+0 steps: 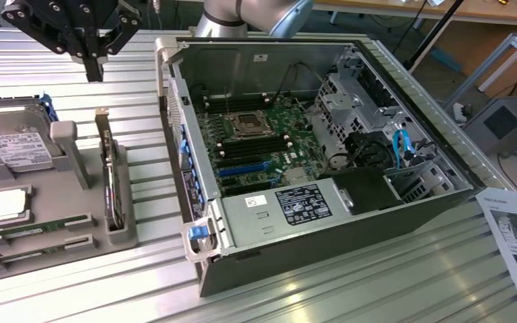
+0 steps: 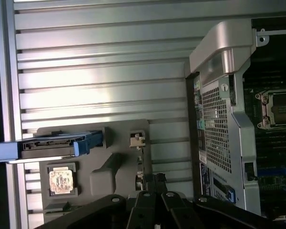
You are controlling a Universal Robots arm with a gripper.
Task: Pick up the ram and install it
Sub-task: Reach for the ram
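Green and thin, the ram (image 1: pixel 41 227) lies on edge in a slot of the grey holder (image 1: pixel 72 155) at the lower left of the exterior frame, with a second stick (image 1: pixel 25 254) in the slot just below it. The same holder carries a hard drive (image 1: pixel 21 145) and a square silver processor (image 1: pixel 5 205). At the upper left the black end effector (image 1: pixel 94 70) hangs over the ribbed metal counter (image 1: pixel 330 296), its fingers pressed together and gripping nothing, well apart from the ram. The open computer case (image 1: pixel 330 249) sits in the centre, its motherboard (image 1: pixel 277 128) exposed.

In the wrist view the end effector (image 2: pixel 155 181) points towards the grey holder (image 2: pixel 119 167). The processor (image 2: pixel 62 181) and the blue-railed hard drive (image 2: pixel 52 145) sit on that holder, and the computer case (image 2: pixel 224 52) stands near it.
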